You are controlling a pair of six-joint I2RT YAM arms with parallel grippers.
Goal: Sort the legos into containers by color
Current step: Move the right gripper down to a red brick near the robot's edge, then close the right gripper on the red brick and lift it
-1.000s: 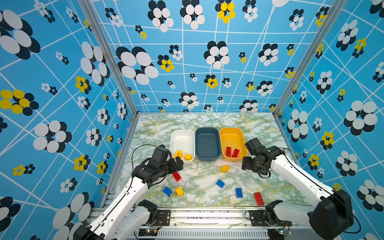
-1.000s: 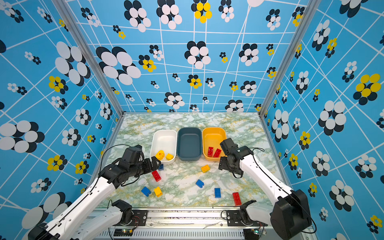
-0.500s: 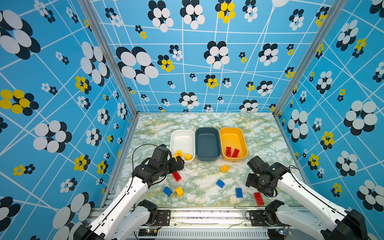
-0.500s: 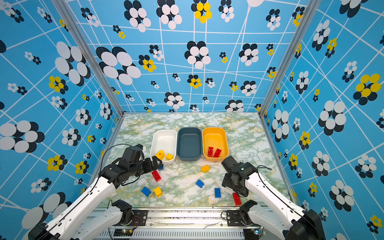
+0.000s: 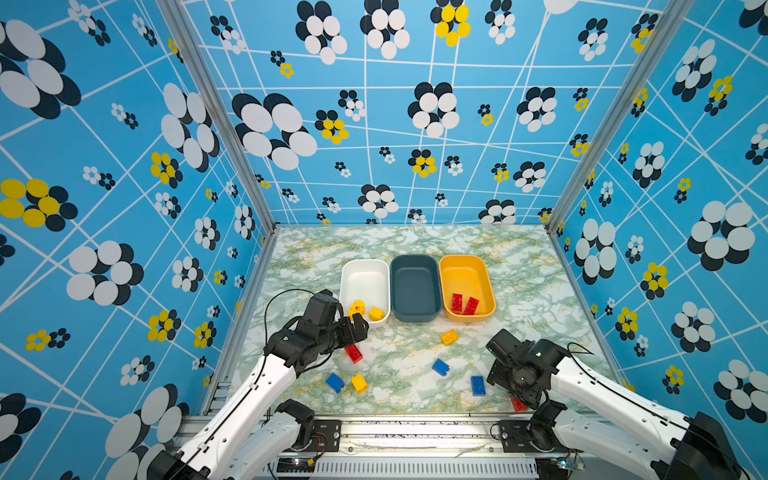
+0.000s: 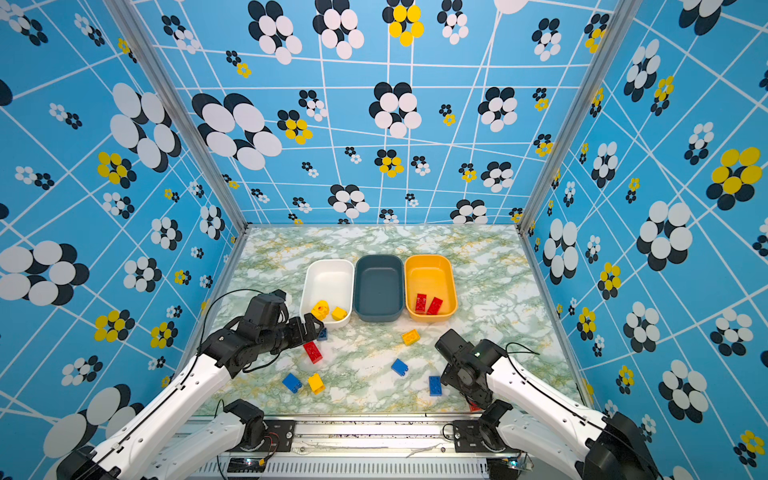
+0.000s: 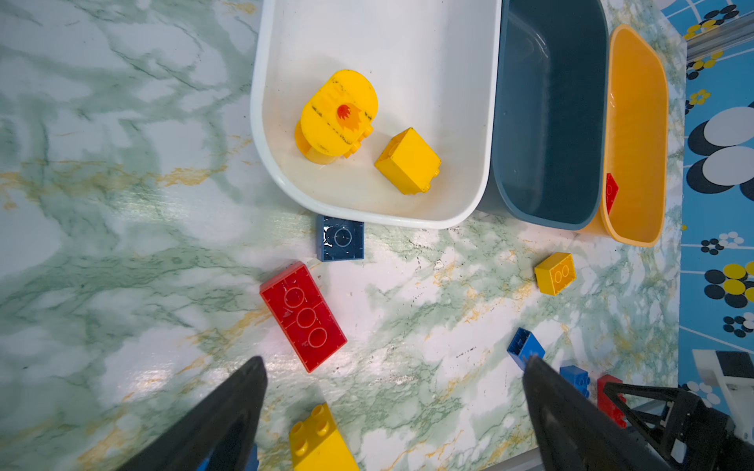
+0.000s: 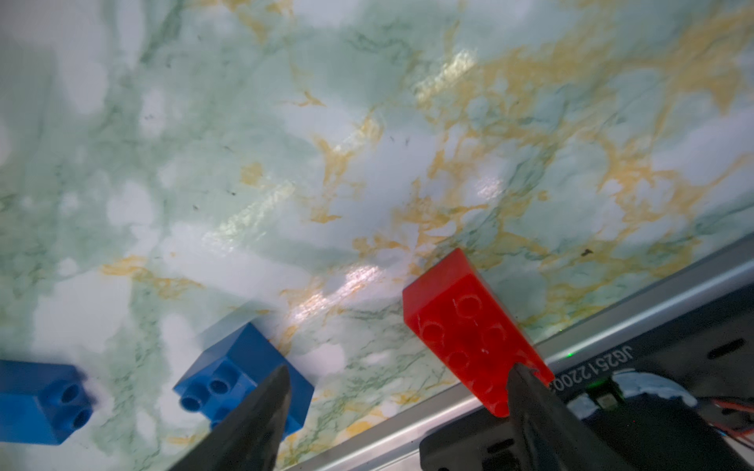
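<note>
**Both grippers open above loose bricks**

In the middle of the table (image 5: 399,243) — three tubs in one row, side against side: white tub (image 5: 365,266) toward the left edge, slate tub (image 5: 414,286) in the centre, orange tub (image 5: 467,272) toward the right edge. Inside the white tub, by its front wall, a rounded yellow piece (image 5: 356,308) and a yellow cube (image 5: 376,313). Inside the orange tub, a first red brick (image 5: 457,302) with a second red brick (image 5: 471,306) just beside.

Left gripper (image 7: 393,362): above the table, just in front of the white tub, jaws spread wide, nothing between them. Under it, in the left wrist view, a long red brick (image 7: 303,316) with underside up, and a dark blue brick (image 7: 340,243) touching the white tub's front wall.

Right gripper (image 8: 399,371): low by the front edge, toward the right front corner, jaws apart, only bare table between. In the right wrist view, one fingertip (image 8: 261,407) before a blue brick (image 8: 240,359), the other before the end of a studs-up red brick (image 8: 461,322) at the front edge — touching or not, cannot tell.

Elsewhere on the table: a yellow brick (image 5: 449,337) in front of the slate and orange tubs; a small blue brick (image 5: 441,367) nearer the front edge; toward the left front corner, a blue cube (image 5: 335,382) and a yellow block (image 5: 359,383) just beside each other.
</note>
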